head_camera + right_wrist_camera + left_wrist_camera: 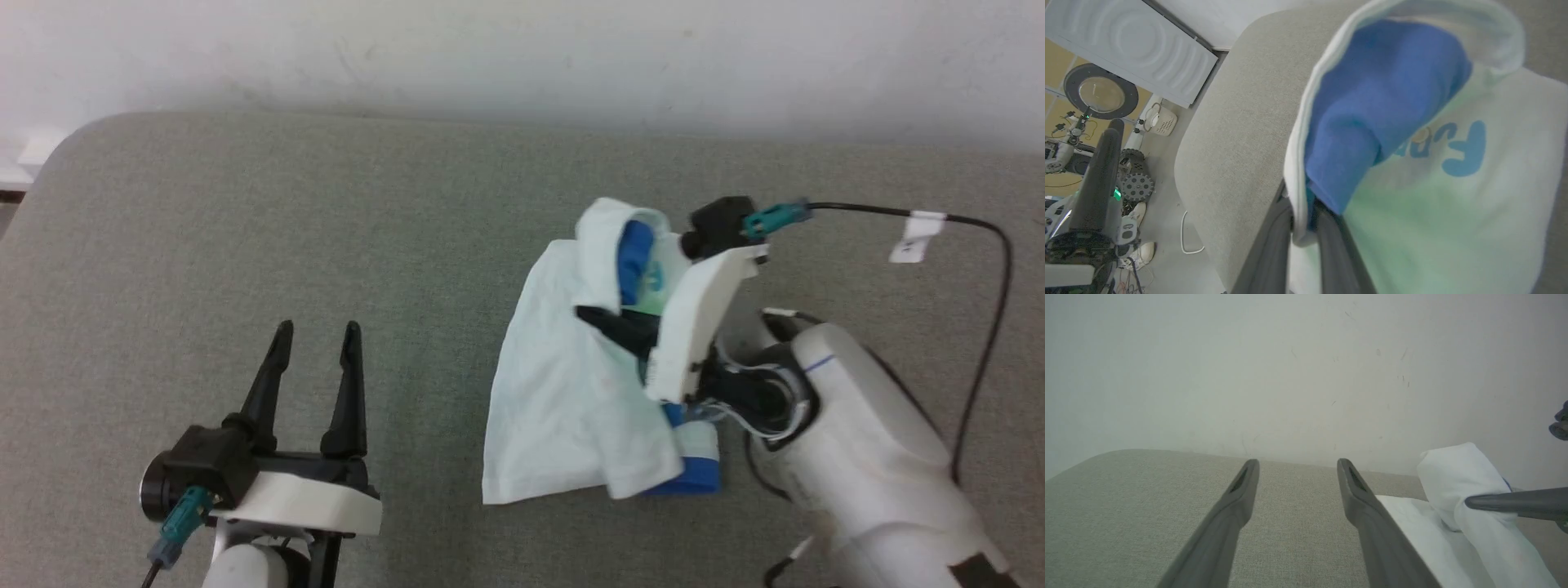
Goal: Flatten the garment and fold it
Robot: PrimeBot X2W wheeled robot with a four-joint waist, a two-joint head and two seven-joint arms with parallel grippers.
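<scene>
The garment point(563, 392) is a white shirt bunched up on the right half of the grey padded table point(245, 212). A blue sleeve point(635, 257) shows inside its raised fold, and another blue part lies at its lower right. My right gripper point(586, 314) is shut on a white edge of the garment point(1453, 228), holding that fold up off the table; the blue sleeve point(1372, 102) and a blue print point(1464, 151) sit just beyond its fingers. My left gripper point(318, 331) stands open and empty to the left, apart from the cloth point(1457, 473).
A pale wall runs behind the table's far edge. A black cable point(984, 327) loops from the right wrist over the table's right side. Past the table's rounded left edge, on the floor, lie gear wheels point(1137, 185), shoes and a white cable.
</scene>
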